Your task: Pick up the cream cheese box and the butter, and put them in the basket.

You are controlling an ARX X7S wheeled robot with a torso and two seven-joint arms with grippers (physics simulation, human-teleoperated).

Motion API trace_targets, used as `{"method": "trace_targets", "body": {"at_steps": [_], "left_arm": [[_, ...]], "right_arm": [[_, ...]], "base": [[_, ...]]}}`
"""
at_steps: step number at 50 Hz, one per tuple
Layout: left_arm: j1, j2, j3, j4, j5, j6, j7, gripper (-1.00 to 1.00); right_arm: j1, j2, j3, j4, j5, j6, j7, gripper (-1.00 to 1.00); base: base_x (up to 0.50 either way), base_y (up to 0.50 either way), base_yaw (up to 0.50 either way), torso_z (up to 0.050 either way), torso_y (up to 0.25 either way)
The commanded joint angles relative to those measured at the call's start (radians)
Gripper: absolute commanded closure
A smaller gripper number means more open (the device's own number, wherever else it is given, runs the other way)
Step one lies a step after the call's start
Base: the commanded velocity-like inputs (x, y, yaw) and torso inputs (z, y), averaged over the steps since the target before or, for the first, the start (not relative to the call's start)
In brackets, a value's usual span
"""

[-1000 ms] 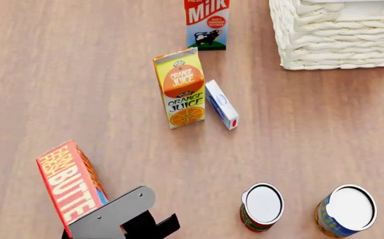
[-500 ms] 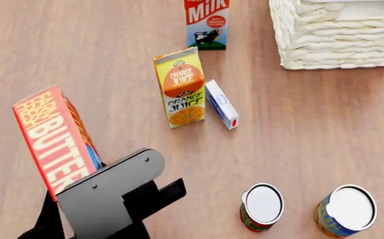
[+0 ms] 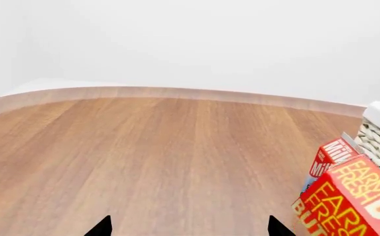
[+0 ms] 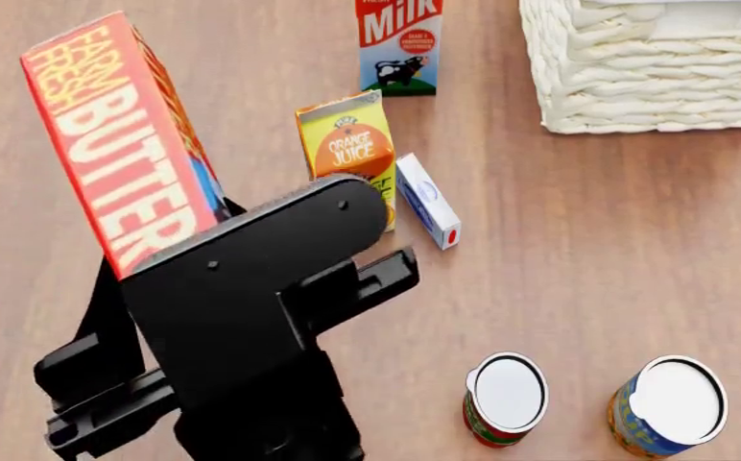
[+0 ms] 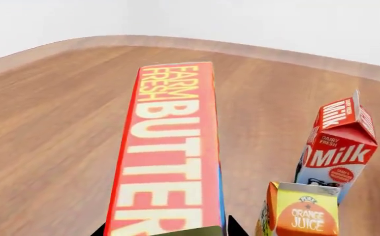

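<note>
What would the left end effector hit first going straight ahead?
Likely only the bare table: the left end effector has a free way, the butter being off to one side. Depth is unclear.

A red butter box with large yellow-white lettering is raised tilted above the wooden table, a small white-and-blue cream cheese box lies flat, and a whitish wicker basket sits well apart.

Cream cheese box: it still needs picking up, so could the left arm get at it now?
Probably, though awkwardly: the cream cheese box lies uncovered, but the orange juice carton crowds one side.
</note>
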Motion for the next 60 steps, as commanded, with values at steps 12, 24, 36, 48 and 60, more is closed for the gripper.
{"method": "trace_targets", "body": {"at_steps": [12,24,36,48,60], "left_arm": [[0.011,-0.013,-0.011,0.001,-0.012,0.016,-0.003,-1.0],[0.016,-0.022,-0.019,0.002,-0.021,0.025,-0.007,-1.0],[0.022,-0.035,-0.032,0.002,-0.038,0.036,-0.015,-1.0],[0.021,-0.029,-0.016,0.003,-0.018,0.035,-0.01,-1.0],[0.026,-0.029,-0.016,0.004,-0.014,0.041,-0.006,-1.0]], "right_arm": [[0.289,0.039,0.185,-0.044,0.279,0.162,0.19,1.0],[0.423,0.091,0.252,0.004,0.394,0.185,0.248,1.0],[0.528,0.148,0.285,0.083,0.458,0.204,0.249,1.0],[0.67,0.194,0.311,0.18,0.532,0.226,0.264,1.0],[0.791,0.232,0.324,0.306,0.503,0.237,0.207,1.0]], "base": [[0.0,0.0,0.0,0.0,0.002],[0.0,0.0,0.0,0.0,0.002],[0.0,0.0,0.0,0.0,0.002],[0.0,0.0,0.0,0.001,0.002],[0.0,0.0,0.0,0.0,0.002]]}}
